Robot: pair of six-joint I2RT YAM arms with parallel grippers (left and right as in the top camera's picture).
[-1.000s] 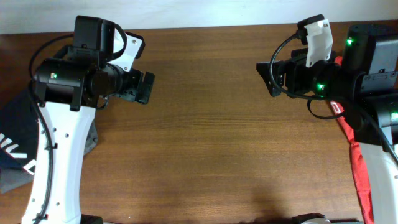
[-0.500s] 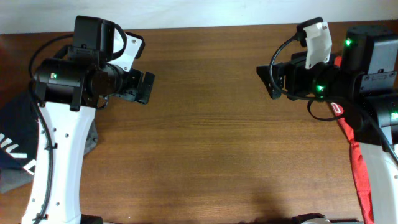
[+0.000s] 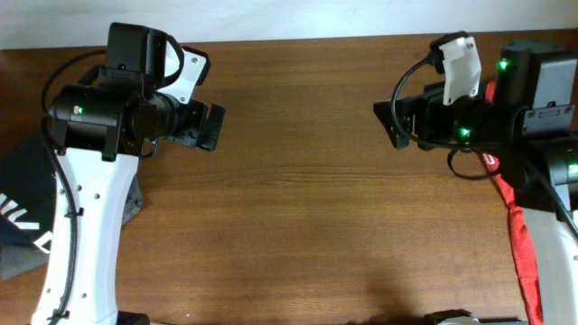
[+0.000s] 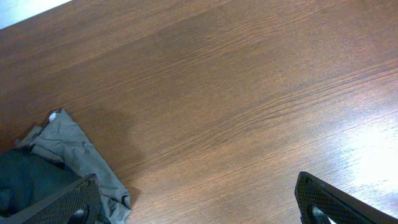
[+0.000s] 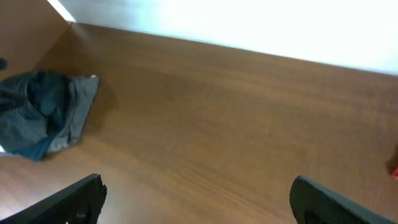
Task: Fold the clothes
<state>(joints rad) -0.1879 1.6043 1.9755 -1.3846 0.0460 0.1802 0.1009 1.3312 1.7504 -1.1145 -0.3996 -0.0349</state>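
fabric first: clothes lie at the two side edges of the table (image 3: 298, 226). on the left there is one dark garment with white lettering (image 3: 20, 203), partly under the left arm (image 3: 86, 235). one grey piece (image 3: 135, 203) pokes out on the arm's inner side. the left wrist view shows that grey piece (image 4: 78, 152) lying under a dark bundle (image 4: 25, 183) in the lower left corner. can't tell how many garments are in the bundle. on the right, one red garment (image 3: 521, 248) runs as a strip down the table's right edge, half hidden by the right arm (image 3: 542, 181).

count i can separate: 3 fabrics (dark lettered, grey, red), 2 arms, 2 grippers.

pose:
- left arm: white link comes up from the bottom edge and the black wrist is at upper left. left gripper (image 3: 213, 126) points right toward the table centre.
- right arm: mirrored at upper right, right gripper (image 3: 388, 122) points left.
- the two grippers face each other, well apart, over bare wood.

claws:
- left gripper (image 4: 196, 199): fingers spread wide, only wood between the tips, holding nothing.
- right gripper (image 5: 199, 196): same, wide and holding nothing. the dark and grey pile (image 5: 43, 112) is far across the table in its view.
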